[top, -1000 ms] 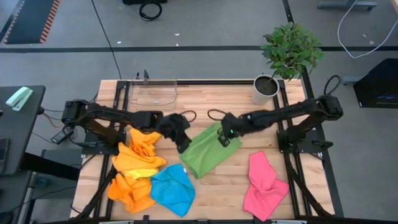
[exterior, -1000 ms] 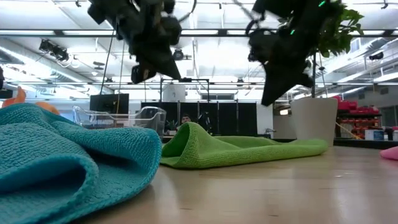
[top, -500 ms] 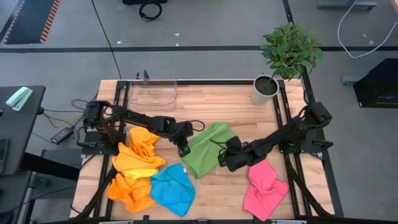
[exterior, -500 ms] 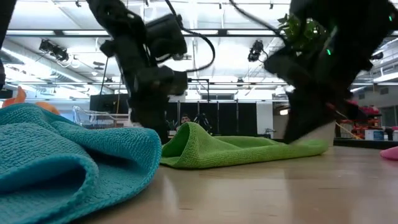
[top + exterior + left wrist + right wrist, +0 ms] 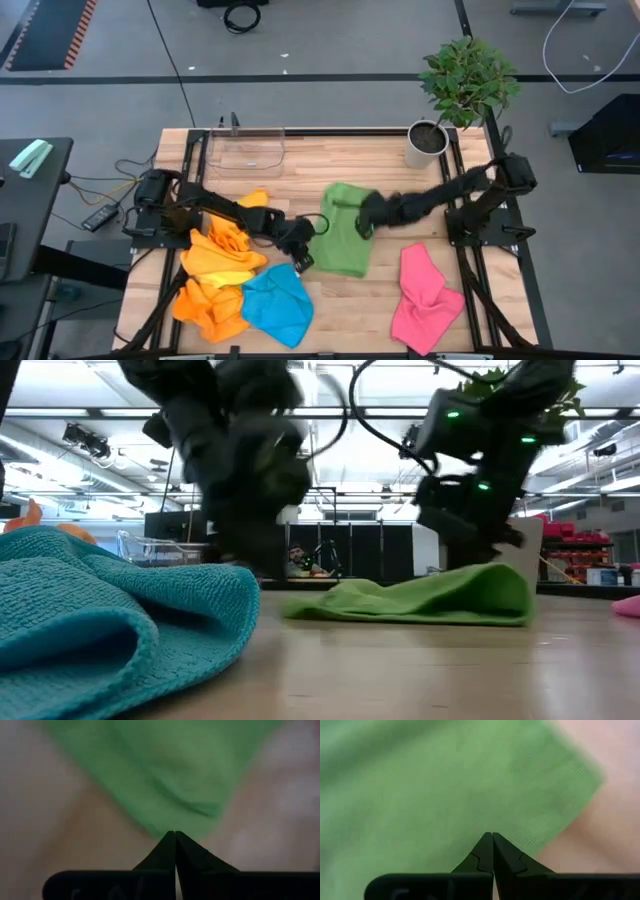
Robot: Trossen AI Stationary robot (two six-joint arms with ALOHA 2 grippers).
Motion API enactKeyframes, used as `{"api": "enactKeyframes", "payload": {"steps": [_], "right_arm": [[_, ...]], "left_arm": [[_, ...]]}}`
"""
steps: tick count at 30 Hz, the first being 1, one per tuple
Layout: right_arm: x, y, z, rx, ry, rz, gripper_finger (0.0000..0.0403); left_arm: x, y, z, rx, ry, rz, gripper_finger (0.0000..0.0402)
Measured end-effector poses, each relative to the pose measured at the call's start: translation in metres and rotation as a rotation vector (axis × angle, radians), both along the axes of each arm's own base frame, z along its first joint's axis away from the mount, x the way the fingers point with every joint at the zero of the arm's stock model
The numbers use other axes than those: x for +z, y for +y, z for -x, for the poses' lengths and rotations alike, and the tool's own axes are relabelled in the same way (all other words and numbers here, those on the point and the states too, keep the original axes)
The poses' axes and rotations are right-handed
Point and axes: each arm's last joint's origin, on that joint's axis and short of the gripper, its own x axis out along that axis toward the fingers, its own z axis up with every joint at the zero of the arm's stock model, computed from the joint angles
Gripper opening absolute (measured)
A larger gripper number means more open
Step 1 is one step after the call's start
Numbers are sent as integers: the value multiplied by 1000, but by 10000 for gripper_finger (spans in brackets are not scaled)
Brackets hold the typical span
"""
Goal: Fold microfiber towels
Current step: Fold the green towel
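A green towel point(image 5: 345, 232) lies spread near the table's middle, its long way running from near to far. My left gripper point(image 5: 300, 263) is shut at its near left corner, low over the table. My right gripper point(image 5: 366, 224) is shut at its right edge. In the low view the green towel point(image 5: 420, 600) lies flat on the wood at its left and humps up under the right gripper point(image 5: 485, 555). Orange towels point(image 5: 222, 250), a blue towel point(image 5: 278, 305) and a pink towel point(image 5: 425, 295) lie loose in heaps. My left gripper has the green towel's near left corner point(image 5: 167, 822) at its shut fingertips, slanting down from the table's left. The corner runs to a point right at the tips and stays low on the table. How many layers are pinched I cannot tell. My right gripper has its shut fingertips on the green towel close to its right edge point(image 5: 520, 837), slanting down from the right. The fingers hide the place of contact. That end point(image 5: 500, 588) of the towel stands humped up off the wood below the gripper.
A clear plastic tray point(image 5: 245, 150) stands at the far left and a potted plant point(image 5: 428, 143) at the far right. The blue towel point(image 5: 110, 620) fills the near left of the low view. Bare wood shows between the green and pink towels.
My left gripper has sunk and gone toward the near edge. My right gripper swung toward the near edge, then back toward the far edge. The green towel has turned from lying slantwise to lying near-to-far; its raised left fold has flattened and its right end is humped.
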Motion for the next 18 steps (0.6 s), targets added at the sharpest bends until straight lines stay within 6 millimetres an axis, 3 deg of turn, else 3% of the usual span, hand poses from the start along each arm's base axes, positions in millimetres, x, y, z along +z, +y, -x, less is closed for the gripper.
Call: {"api": "enactKeyframes", "payload": {"steps": [4, 7, 11, 14, 18], "right_arm": [[25, -38, 0, 46, -52, -54, 5], [49, -36, 2, 74, -179, -138, 5], [60, 7, 5, 86, -233, -167, 5], [53, 47, 3, 55, -262, -152, 5], [32, 85, 4, 7, -248, -175, 5]], "left_arm": [[10, -12, -11, 16, -164, 58, 5], [25, 5, -9, 66, -193, 19, 10], [41, 35, -6, 99, -213, -61, 7], [35, 47, -4, 89, -164, -41, 6], [18, 44, -5, 94, -78, 58, 21]]}}
